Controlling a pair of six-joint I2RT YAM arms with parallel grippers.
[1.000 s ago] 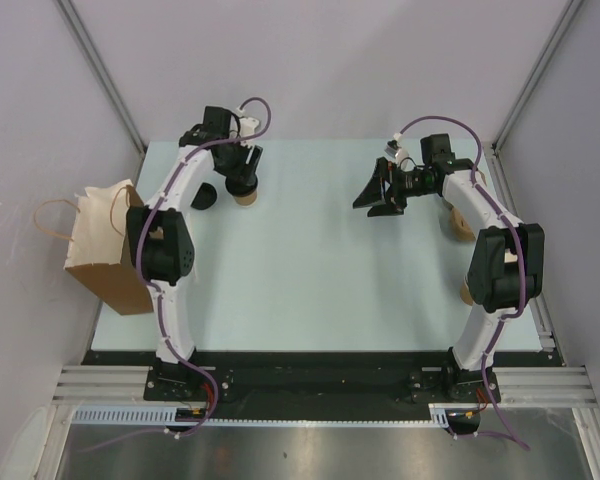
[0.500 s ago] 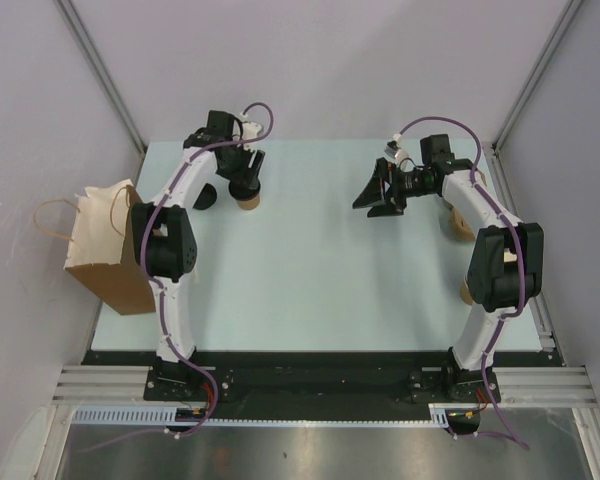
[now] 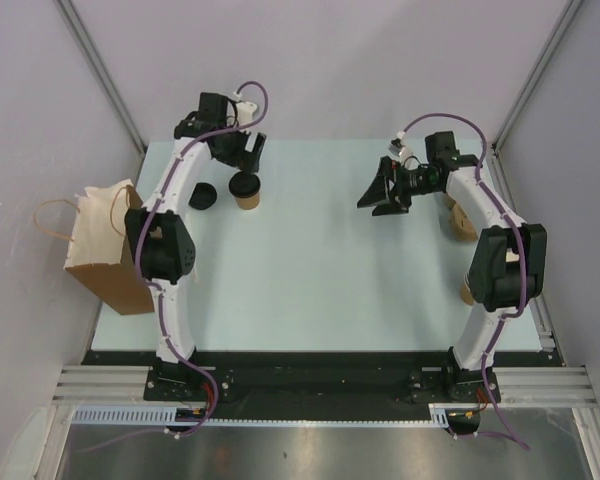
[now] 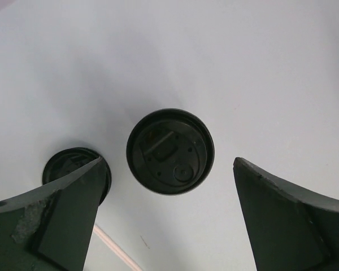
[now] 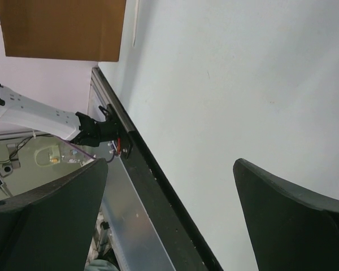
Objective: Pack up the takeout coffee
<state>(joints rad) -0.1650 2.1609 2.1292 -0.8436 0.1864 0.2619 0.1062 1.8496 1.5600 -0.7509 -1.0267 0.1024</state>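
The worktop (image 3: 320, 270) carries a paper bag (image 3: 105, 250), mouth up beside the left arm, probably ready for loading. Beyond the bag, the left gripper (image 3: 242, 155) hangs spread over the upright, lidded coffee (image 3: 246, 190), clear of it. The right gripper (image 3: 385, 190), also spread, waits farthest from the bag. A spare lid (image 3: 202, 195) lies between bag and coffee.

A robotics lab test cell is being shown. A pale counter (image 3: 320, 280) is being enclosed by plain grey panels (image 3: 310, 60) framed in aluminium posts (image 3: 100, 72). Two white robot arms, the left arm (image 3: 175, 190) and the right arm (image 3: 490, 215), are being carried on a black base plate (image 3: 320, 368) beside slotted aluminium rails (image 3: 100, 380). Purple cables (image 3: 255, 100) are being routed along the arms down to a slotted cable duct (image 3: 110, 413).
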